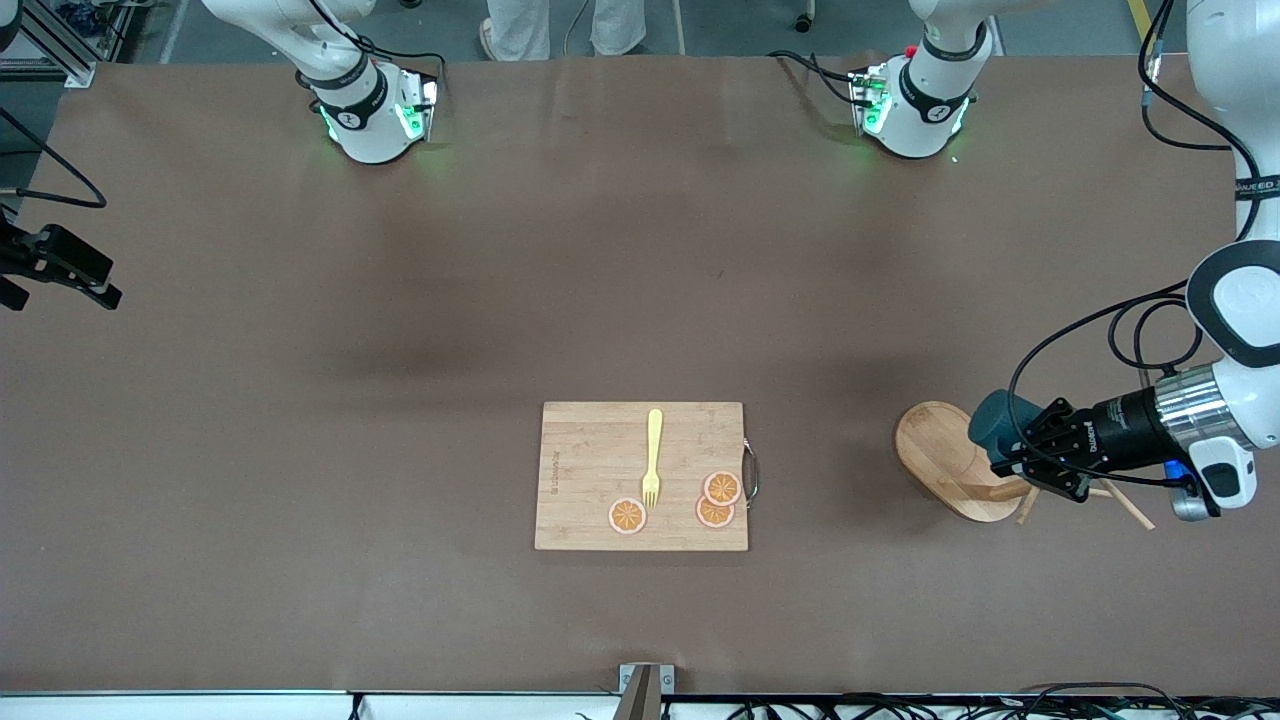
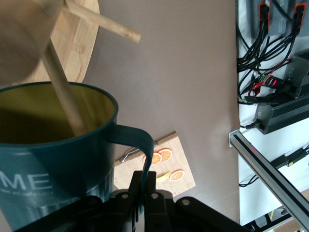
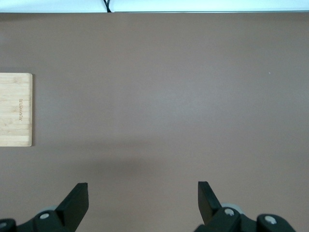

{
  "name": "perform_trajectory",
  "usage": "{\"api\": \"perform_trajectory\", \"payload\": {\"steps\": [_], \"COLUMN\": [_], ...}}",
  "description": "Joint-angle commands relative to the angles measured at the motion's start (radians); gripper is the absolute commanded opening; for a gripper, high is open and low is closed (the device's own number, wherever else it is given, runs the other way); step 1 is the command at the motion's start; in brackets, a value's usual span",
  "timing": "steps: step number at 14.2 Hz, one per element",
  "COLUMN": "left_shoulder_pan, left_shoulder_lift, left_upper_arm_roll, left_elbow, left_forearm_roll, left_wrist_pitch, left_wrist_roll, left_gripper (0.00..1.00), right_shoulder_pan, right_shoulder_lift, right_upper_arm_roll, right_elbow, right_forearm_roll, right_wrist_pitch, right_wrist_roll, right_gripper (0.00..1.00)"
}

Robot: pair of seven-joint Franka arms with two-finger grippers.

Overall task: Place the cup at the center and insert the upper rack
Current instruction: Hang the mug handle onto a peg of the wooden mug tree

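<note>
The dark teal cup (image 1: 993,424) with a yellow-tan inside hangs tilted at the mug tree, close in the left wrist view (image 2: 53,159). A thin peg (image 2: 63,96) of the tree reaches into its mouth. The upper rack, a light wooden mug tree with an oval base (image 1: 935,450), stands toward the left arm's end of the table; its base (image 2: 77,43) and post (image 2: 24,38) also show in the left wrist view. My left gripper (image 1: 1010,462) (image 2: 147,181) is shut on the cup's handle (image 2: 145,145). My right gripper (image 3: 142,191) is open and empty over bare table at the right arm's end (image 1: 95,285).
A rectangular wooden cutting board (image 1: 600,470) (image 2: 186,174) (image 3: 15,108) lies mid-table, nearer the front camera. On it are a yellow fork (image 1: 653,455) and three orange slices (image 1: 720,490). Cables and a metal rail (image 2: 270,159) run along the table's front edge.
</note>
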Motion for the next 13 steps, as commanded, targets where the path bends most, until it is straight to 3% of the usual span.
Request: {"api": "perform_trajectory", "payload": {"steps": [1,8,10,13], "left_shoulder_pan": [0.019,0.044,0.044,0.042], "left_shoulder_lift": [0.026,0.052,0.052,0.05], "left_upper_arm_roll": [-0.005,-0.005,-0.005,-0.006], "left_elbow": [0.033,0.046,0.046,0.054], "left_forearm_roll": [-0.005,-0.005,-0.005,-0.005], "left_wrist_pitch": [-0.012,-0.011,-0.011,-0.009], "left_wrist_roll": [0.028,0.038,0.04,0.04], "left_gripper": [0.03,0.07,0.26,0.72], "right_shoulder_pan": [-0.019,-0.009,-0.009,-0.009], "right_shoulder_lift": [-0.025,-0.025,-0.025,-0.025], "right_upper_arm_roll": [0.015,0.015,0.015,0.015], "right_elbow": [-0.027,-0.024,-0.022,-0.021], "right_forearm_roll": [-0.004,-0.006,-0.006,-0.006], "right_wrist_pitch": [0.013,0.011,0.011,0.011], "right_wrist_roll": [0.014,0.012,0.012,0.012], "right_gripper": [1.0,1.0,1.0,1.0]}}
